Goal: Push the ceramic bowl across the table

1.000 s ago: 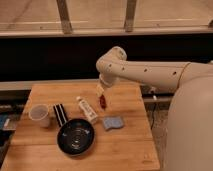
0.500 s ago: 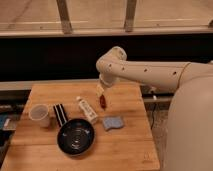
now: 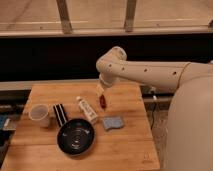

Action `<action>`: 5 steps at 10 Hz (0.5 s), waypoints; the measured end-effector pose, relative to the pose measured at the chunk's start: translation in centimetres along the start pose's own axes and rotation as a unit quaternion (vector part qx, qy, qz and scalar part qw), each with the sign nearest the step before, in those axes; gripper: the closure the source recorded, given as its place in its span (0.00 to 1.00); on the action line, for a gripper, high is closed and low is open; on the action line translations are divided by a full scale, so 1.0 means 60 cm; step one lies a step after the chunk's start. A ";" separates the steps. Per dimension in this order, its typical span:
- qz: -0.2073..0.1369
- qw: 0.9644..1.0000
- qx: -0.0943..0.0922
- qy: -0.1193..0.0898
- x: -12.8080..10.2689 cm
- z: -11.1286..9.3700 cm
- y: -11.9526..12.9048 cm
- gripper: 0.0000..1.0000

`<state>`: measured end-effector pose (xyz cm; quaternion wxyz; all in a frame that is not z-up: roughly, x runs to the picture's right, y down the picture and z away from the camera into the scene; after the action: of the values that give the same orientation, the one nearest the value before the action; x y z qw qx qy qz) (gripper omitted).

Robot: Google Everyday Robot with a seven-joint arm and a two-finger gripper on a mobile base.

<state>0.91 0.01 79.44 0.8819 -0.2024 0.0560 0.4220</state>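
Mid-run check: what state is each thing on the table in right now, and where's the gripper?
ceramic bowl: upright, empty, near the table's front edge, untouched.
whitish cup: upright, at the left side.
black striped item: lying flat beside the cup.
white tube: lying on its side behind the bowl.
blue sponge: lying flat, right of the bowl.
gripper: pointing down over the table's rear middle, apart from the bowl.
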 end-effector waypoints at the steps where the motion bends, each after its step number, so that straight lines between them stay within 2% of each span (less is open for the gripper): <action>1: 0.000 1.000 0.000 0.000 0.000 0.000 0.000 0.20; 2: 0.000 1.000 0.000 0.000 0.000 0.000 0.000 0.24; 5: 0.000 1.000 0.000 0.000 0.000 0.000 0.000 0.51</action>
<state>0.91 0.02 79.44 0.8819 -0.2025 0.0560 0.4220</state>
